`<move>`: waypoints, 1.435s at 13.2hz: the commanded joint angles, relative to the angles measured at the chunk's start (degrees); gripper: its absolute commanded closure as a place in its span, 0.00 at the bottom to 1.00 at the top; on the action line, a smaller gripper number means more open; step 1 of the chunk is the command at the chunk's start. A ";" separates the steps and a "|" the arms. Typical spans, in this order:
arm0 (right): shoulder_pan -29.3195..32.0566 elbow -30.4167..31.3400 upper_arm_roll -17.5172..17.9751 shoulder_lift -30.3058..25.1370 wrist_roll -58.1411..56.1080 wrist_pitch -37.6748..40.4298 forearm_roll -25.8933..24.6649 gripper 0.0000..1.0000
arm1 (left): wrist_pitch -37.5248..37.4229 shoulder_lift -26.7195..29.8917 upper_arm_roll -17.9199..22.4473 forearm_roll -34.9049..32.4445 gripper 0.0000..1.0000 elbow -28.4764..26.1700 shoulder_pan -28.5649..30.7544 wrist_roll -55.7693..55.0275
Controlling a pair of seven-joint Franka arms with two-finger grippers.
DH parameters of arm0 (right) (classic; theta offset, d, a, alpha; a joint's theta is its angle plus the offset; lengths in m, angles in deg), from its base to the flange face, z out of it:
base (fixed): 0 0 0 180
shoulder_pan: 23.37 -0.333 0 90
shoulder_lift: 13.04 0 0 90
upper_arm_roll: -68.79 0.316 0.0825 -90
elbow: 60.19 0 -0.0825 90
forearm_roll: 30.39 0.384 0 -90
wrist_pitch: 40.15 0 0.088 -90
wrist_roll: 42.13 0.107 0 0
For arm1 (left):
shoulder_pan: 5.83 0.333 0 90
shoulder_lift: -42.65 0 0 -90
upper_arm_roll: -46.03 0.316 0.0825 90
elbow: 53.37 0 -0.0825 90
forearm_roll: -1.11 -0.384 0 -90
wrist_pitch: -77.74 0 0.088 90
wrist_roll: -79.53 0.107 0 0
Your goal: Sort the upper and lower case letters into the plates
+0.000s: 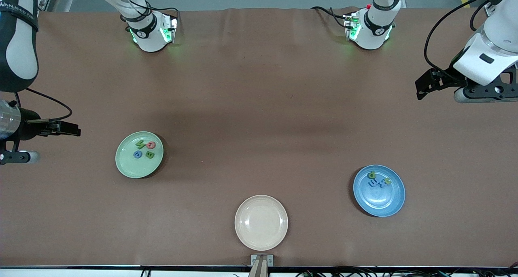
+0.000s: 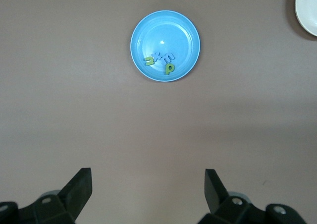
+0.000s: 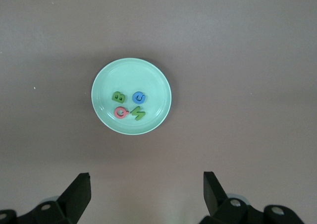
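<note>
The sorting looks finished, as far as can be judged; four letters (image 1: 145,149) lie in the green plate (image 1: 128,165), toward the right arm's end from the cream plate (image 1: 261,236), and four more letters (image 1: 378,180) lie in the blue plate (image 1: 380,202), toward the left arm's end from it; the cream plate holds none, and none lies loose on the tabletop (image 1: 259,107); the left hand (image 1: 421,89) and the right hand (image 1: 71,128) hang open and empty, each well apart from the cream plate, the left arm waiting, the right arm drawing back.
</note>
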 commanded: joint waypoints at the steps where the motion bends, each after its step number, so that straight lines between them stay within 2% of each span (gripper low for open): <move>1: 1.08 7.48 0.75 -7.14 -0.87 -1.60 0.75 0.00 | -0.22 0.46 -0.33 -0.09 0.00 -0.02 0.59 0.82; 5: 0.73 17.85 0.84 -15.14 -0.95 -6.61 0.66 0.00 | -0.31 0.72 -0.33 -0.09 0.00 -0.02 0.59 0.82; 7: 0.29 20.68 0.84 -17.96 -0.96 -7.68 0.66 0.00 | -0.31 0.72 -0.24 -0.09 0.00 0.15 0.68 0.82; 12: -0.06 21.66 1.02 -21.75 -0.96 -6.36 0.57 0.00 | -0.31 0.90 -0.24 0.00 0.00 0.15 0.68 0.91; 19: -0.24 22.19 1.28 -22.81 -1.04 -6.80 0.22 0.00 | -0.31 0.72 0.29 -0.09 0.00 0.77 0.68 1.17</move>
